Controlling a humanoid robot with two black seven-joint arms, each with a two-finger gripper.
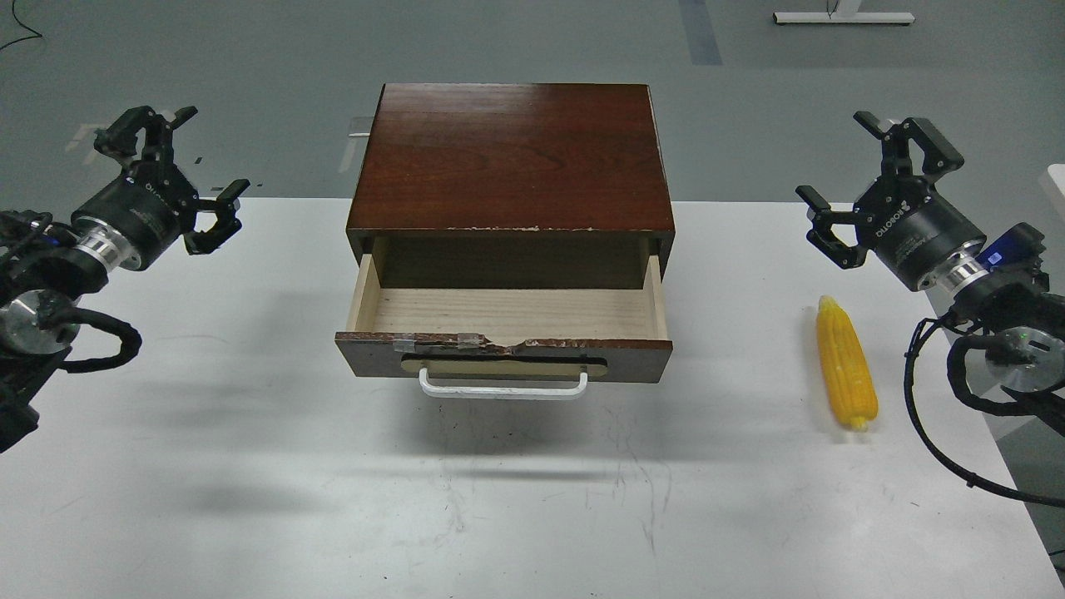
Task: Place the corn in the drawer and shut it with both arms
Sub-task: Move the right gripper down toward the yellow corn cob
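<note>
From the head view, the drawer [504, 320] stood pulled out of the dark wooden cabinet [511, 158], its pale inside bare. The corn [846, 363] lay on the white counter [250, 466], well right of the drawer, below the right gripper [874, 170]. Both it and the left gripper [179, 158] hung with fingers apart, holding nothing.

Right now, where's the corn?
In the head view, the corn lies on the white table, right of the open drawer, just below the right claw.

Yellow corn [847, 364], dark brown drawer [503, 353]
</note>
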